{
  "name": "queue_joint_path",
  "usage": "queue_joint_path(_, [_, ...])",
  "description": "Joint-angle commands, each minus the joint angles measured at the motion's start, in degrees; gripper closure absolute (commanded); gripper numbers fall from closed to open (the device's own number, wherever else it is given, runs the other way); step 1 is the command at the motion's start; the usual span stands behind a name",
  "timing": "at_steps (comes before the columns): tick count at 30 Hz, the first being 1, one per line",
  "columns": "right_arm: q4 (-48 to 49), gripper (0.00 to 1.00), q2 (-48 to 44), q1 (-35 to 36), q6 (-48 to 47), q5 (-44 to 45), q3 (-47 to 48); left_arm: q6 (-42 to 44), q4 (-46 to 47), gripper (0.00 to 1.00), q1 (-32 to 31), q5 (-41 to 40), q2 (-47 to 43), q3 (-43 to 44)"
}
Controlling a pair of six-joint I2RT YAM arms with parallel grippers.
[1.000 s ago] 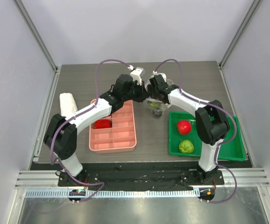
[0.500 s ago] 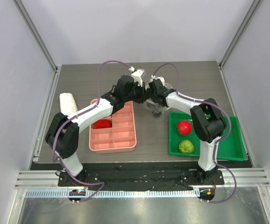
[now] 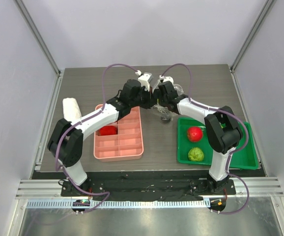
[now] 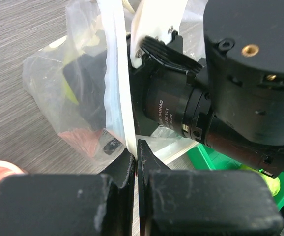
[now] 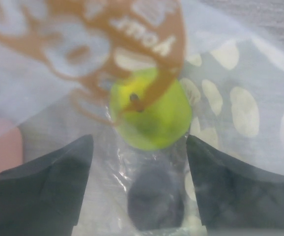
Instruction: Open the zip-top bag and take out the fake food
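The left tool has its jaws pressed together on a white strip at the edge of the bag, holding that edge up. The right tool faces it from the right, almost touching it in the top view. Its fingers stand wide apart, one on each side of the pear, and the gap shows no clear contact with it. The pear is still in the bag, blurred behind dotted plastic and a brown print. In the left wrist view a dark finger shape shows through the plastic, so the right tool seems to be reaching into the bag's mouth.

The bag hangs below the two tools over the strip of counter between the trays. I cannot tell whether its bottom rests on the counter. The pink tray lies just to its left. The far left corner of the green tray is just beside it on the right. The apple and the green fruit sit in that tray, near the right arm. The counter's far edge and side walls are well apart from both tools.
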Motion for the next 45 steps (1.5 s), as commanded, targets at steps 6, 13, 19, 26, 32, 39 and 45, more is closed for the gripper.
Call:
queue_joint_path(6, [8.1,0.14,3.5,0.5,-5.2,3.2,4.9,0.1,1.2,1.00,-0.1,-0.2,0.6,0.6])
queue_joint_path(13, [10.4,0.16,8.3,0.5,-7.6,4.3,7.4,0.4,1.0,1.00,-0.2,-0.4,1.5,0.4])
queue_joint_path(19, [12.8,0.58,7.0,0.4,-8.6,4.9,5.1,-0.2,0.8,1.00,-0.1,-3.0,2.1,0.4])
queue_joint_path(26, [10.5,0.99,-1.3,0.5,-7.1,1.3,1.5,-6.4,1.8,1.00,0.5,-7.3,2.5,0.4])
queue_joint_path(32, [10.6,0.99,-11.0,0.6,-5.2,0.2,-4.2,-6.3,2.4,1.00,0.6,-7.8,1.5,0.4])
queue_joint_path(39, [5.8,0.99,-13.9,0.6,0.6,1.2,0.0,-6.3,4.6,1.00,-0.1,-4.7,1.7,-1.4])
queue_joint_path(45, [1.6,0.98,-15.0,-1.0,13.6,-3.8,2.9,-5.9,3.8,1.00,-0.6,-5.1,1.3,-1.5])
